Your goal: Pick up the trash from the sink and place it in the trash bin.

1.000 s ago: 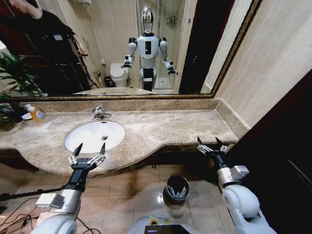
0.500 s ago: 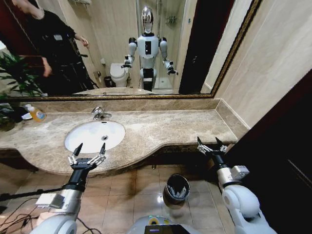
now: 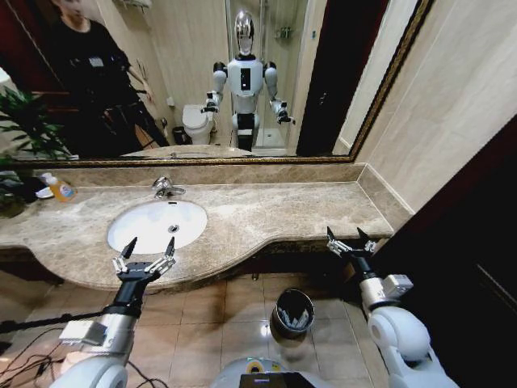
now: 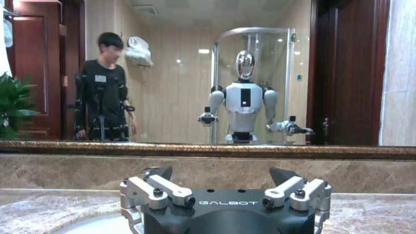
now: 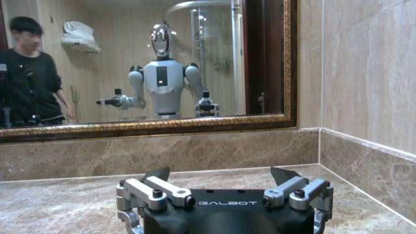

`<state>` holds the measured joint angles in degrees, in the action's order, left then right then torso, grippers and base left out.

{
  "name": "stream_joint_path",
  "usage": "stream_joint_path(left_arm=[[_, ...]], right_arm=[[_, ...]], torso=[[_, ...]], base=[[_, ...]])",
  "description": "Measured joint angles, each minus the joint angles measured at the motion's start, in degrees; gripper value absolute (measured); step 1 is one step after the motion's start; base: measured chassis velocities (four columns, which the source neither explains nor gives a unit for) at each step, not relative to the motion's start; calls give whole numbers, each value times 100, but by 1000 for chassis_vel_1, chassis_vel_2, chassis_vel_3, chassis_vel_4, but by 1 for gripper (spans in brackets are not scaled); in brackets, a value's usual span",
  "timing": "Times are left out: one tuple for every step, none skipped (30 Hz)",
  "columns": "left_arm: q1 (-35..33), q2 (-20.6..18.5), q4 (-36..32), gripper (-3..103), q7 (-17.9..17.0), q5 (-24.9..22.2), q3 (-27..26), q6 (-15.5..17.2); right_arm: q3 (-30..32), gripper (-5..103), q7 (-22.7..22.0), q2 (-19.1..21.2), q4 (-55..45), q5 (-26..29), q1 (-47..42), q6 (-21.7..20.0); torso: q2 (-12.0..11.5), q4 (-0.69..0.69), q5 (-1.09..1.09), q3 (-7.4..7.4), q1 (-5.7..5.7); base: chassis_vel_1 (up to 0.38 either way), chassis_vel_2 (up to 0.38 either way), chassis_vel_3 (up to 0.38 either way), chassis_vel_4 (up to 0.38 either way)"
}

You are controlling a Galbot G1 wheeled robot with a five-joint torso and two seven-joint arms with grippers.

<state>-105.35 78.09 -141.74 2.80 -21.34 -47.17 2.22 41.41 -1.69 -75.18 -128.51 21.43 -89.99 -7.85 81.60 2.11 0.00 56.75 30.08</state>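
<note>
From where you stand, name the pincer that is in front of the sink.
The left pincer. It is held open at the counter's front edge before the white sink; the right pincer, also open, sits at the counter's far right end.

Left gripper (image 4: 221, 176) spread wide before mirror (image 4: 195, 73)

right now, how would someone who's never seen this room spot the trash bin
Start at the beige marble counter with the white oval ceramic sink, then look down to the tiled floor in front of it. The small round dark metal trash bin stands there, its shiny rim marking it out as the only container on the floor.
</note>
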Motion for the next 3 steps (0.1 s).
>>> stream_joint_path(left_arm=[[0,0,0,100,0,0,0,0],[0,0,0,100,0,0,0,0],[0,0,0,100,0,0,0,0]], right_arm=[[0,100,0,0,0,0,0,0],[0,100,0,0,0,0,0,0],[0,100,0,0,0,0,0,0]], torso=[[0,0,0,0,0],[0,0,0,0,0],[0,0,0,0,0]], base=[[0,0,0,0],[0,0,0,0],[0,0,0,0]])
